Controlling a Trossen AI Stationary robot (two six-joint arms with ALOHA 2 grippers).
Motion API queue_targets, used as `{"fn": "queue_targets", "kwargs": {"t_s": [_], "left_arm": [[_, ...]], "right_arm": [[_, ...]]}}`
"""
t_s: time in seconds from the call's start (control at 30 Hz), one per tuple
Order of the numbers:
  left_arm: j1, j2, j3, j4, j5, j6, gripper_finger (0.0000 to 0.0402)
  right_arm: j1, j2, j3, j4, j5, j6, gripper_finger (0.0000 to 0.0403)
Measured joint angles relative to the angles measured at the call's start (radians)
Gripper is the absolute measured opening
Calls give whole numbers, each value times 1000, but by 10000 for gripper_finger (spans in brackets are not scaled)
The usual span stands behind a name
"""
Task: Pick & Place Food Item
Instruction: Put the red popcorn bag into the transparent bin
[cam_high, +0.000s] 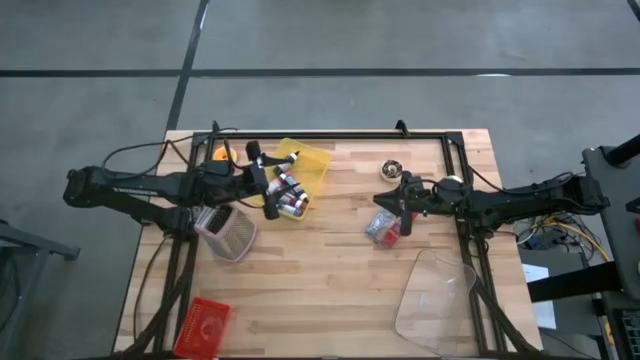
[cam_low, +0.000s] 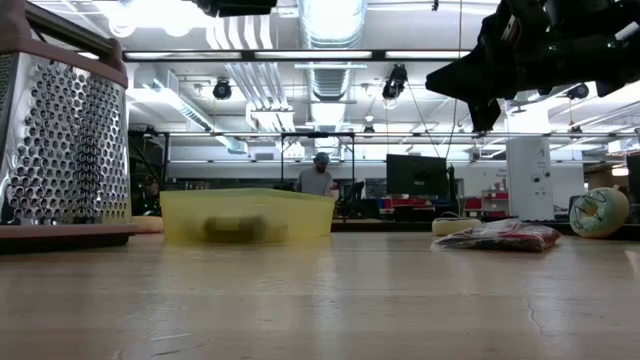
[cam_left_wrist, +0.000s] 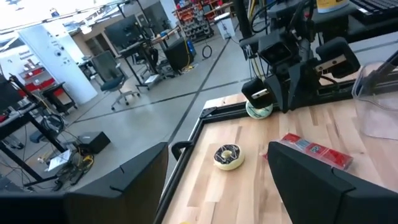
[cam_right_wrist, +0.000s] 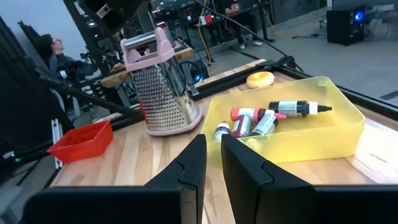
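Note:
A red food packet (cam_high: 382, 228) lies flat on the table right of centre; it also shows in the low view (cam_low: 500, 237) and the left wrist view (cam_left_wrist: 314, 152). My right gripper (cam_high: 398, 208) hovers well above it, fingers nearly together with nothing between them (cam_right_wrist: 212, 168). A chocolate donut (cam_high: 390, 170) lies behind it. A yellow bin (cam_high: 305, 175) holds several small bottles (cam_right_wrist: 261, 119). My left gripper (cam_high: 268, 183) is open and empty, raised over the bin's left side (cam_left_wrist: 217, 180).
A pink-topped metal grater (cam_high: 228, 232) stands near the bin. A red basket (cam_high: 205, 325) sits at the near left, and a clear plastic container (cam_high: 435, 295) at the near right. An orange roll (cam_high: 220, 155) lies far left, and a round yellow-green item (cam_high: 450, 185) under the right arm.

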Motion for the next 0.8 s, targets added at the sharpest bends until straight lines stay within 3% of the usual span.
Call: {"fn": "queue_targets", "kwargs": {"t_s": [0.17,0.53,0.8], "left_arm": [[0,-4,0,-10,0,-17,280],[0,-1,0,-11,0,-18,280],[0,-1,0,-14,0,-18,280]], "right_arm": [[0,0,0,-8,0,75,47],[0,3,0,-56,3,78,47],[0,84,0,-170,11,161,47]]}}
